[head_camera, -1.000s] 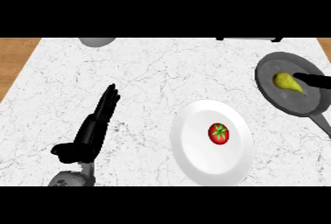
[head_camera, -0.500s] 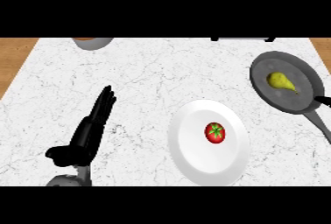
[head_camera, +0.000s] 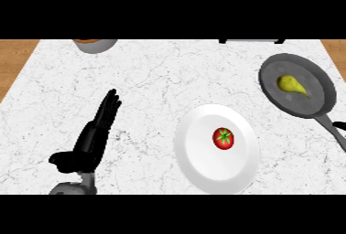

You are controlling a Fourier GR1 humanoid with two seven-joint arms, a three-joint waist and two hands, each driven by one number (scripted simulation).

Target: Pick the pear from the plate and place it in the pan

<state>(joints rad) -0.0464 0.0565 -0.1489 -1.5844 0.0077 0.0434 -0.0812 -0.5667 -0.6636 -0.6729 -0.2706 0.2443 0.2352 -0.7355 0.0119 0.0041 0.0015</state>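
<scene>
Yellow-green pear (head_camera: 292,85) lying inside the grey pan (head_camera: 317,103), at the upper right of the counter (head_camera: 169,73), narrow end pointing down and to the right. Pan handle running from the pan's lower edge toward the right border and cut off there. Well apart from the pear, at the lower left: left hand (head_camera: 91,137), black, palm edge-on, fingers (head_camera: 108,105) straight and held together, pointing up and slightly right, holding nothing; thumb jutting out to the left near the wrist. Grey forearm visible only as a small patch at the bottom edge below the hand. Between the hand and the pan: one white plate (head_camera: 202,169), lower centre, carrying one red tomato (head_camera: 224,138) with a green stem star, a little right of the plate's middle. Plate's lower rim cropped by the bottom edge. Right hand only just in view at the right border, beside the pan handle. Counts: one pear, one pan, one plate, one tomato, two hands. At the top edge, left of centre: part of a grey bowl (head_camera: 98,45) with an orange-brown inside, most of it cut off. At the top edge, right of centre: a dark, flat object (head_camera: 250,41), only its lower strip showing, identity not discernible. Wooden surface (head_camera: 13,64) visible beside the white marbled counter at the left and at the top right corner.
</scene>
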